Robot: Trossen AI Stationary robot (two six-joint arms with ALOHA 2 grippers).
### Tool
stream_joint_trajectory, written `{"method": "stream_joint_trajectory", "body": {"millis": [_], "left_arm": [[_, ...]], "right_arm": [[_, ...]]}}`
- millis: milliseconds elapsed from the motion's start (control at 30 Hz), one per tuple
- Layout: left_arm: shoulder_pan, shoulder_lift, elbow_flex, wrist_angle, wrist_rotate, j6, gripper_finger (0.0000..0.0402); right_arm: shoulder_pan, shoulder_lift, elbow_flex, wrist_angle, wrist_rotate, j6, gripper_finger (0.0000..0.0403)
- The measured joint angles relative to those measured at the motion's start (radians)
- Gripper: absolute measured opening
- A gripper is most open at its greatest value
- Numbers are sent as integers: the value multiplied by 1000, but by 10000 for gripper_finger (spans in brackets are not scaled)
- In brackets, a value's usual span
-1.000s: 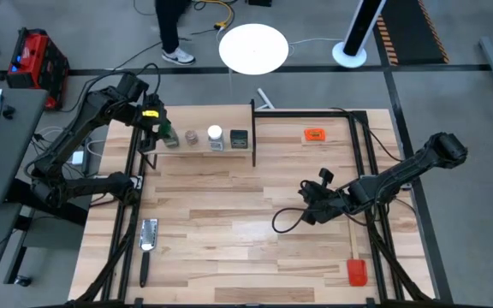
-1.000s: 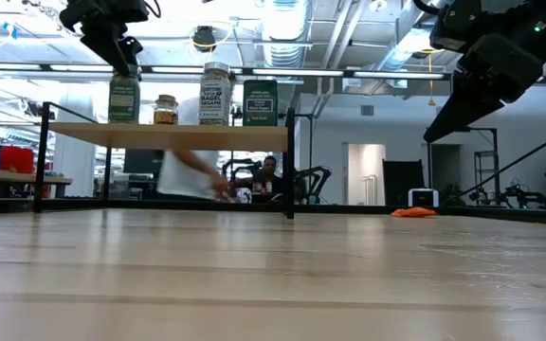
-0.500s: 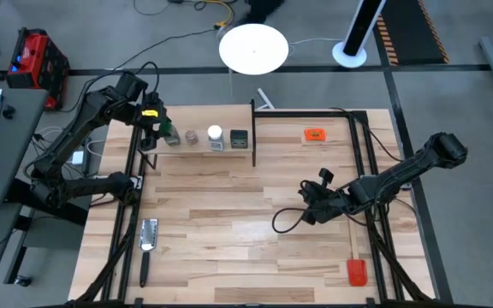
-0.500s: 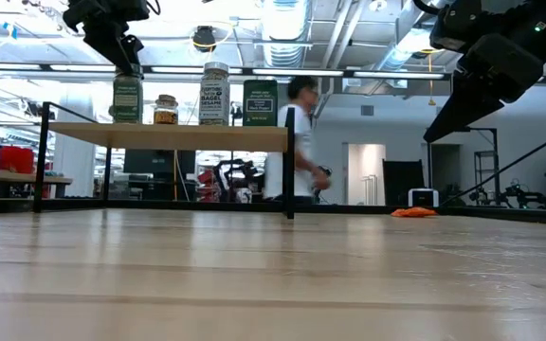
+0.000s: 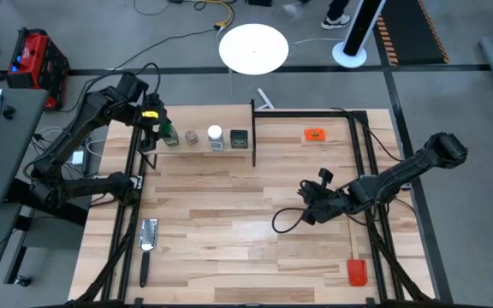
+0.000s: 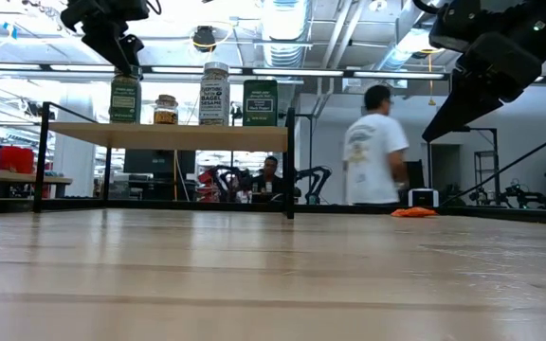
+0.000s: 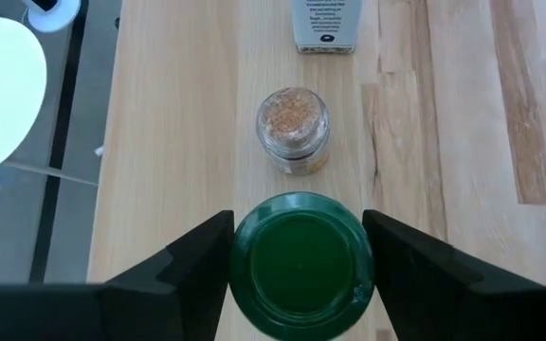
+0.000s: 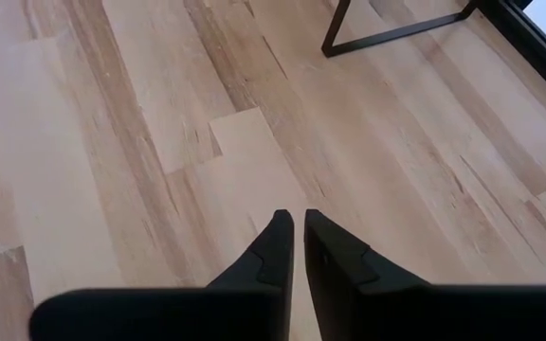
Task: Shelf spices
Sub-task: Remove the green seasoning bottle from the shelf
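The light-wood shelf (image 5: 204, 147) stands at the far left of the table on a thin black frame. Four spices stand in a row on it: a green-lidded jar (image 6: 124, 99), a brownish jar (image 6: 166, 110), a clear jar with a white lid (image 6: 214, 93) and a black tin (image 6: 260, 102). My left gripper (image 7: 300, 237) is over the shelf's left end, shut on the green-lidded jar. My right gripper (image 8: 299, 223) hangs shut above the bare table, right of the middle (image 5: 306, 212), with nothing in it. My left gripper pinches the green lid (image 7: 245, 256) of the jar between its two fingers, one on each side of the lid's rim. The fingers come slanting down from above. The jar stands upright with its base on the shelf plank (image 6: 169, 136).
A flat orange tag (image 5: 315, 134) lies at the far right. A red-headed spatula (image 5: 355, 261) lies near the right front edge. A metal tool with a black handle (image 5: 148, 238) lies at the front left. A person (image 6: 375, 161) walks in the room beyond.
Both arms have kept still and the jars stand as before. A person in the room behind the table has walked from left to right.
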Motion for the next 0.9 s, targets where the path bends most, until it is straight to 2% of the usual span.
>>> {"method": "stream_joint_trajectory", "body": {"millis": [133,467,900], "left_arm": [[-9,0,1,-2,-36,-2,222],[-11,0,1,-9,-52,-4,222],[-11,0,1,-10,-12,-33,222]], "right_arm": [[-12,0,0,0,0,0,45],[-21,0,0,11,-4,-22,48],[-21,0,0,15,-9,-24,48]]}}
